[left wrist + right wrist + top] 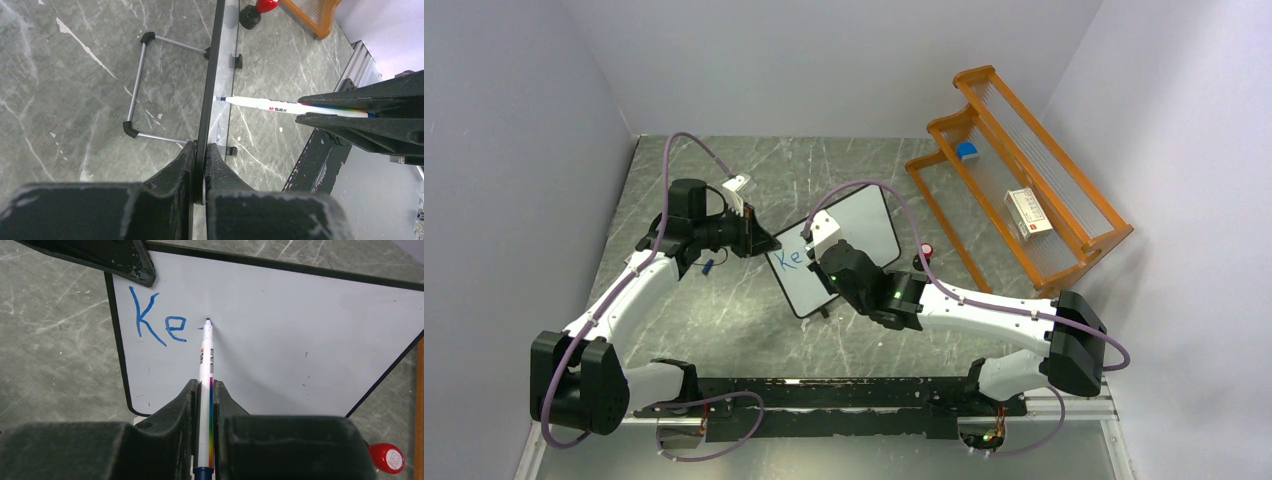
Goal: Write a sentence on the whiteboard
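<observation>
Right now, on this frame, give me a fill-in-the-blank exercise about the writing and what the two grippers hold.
The sentence so far reads ____. Its ink is ____. The right gripper is shut on a white ____. The left gripper is shut on the edge of the ____.
Missing words: Ke; blue; marker; whiteboard.

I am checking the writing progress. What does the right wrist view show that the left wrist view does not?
Only right wrist: the blue letters "Ke" on the whiteboard face. Only left wrist: the wire stand behind the whiteboard. Both: the whiteboard, the left gripper shut on its edge, and the marker in the right gripper, tip at the surface.
</observation>
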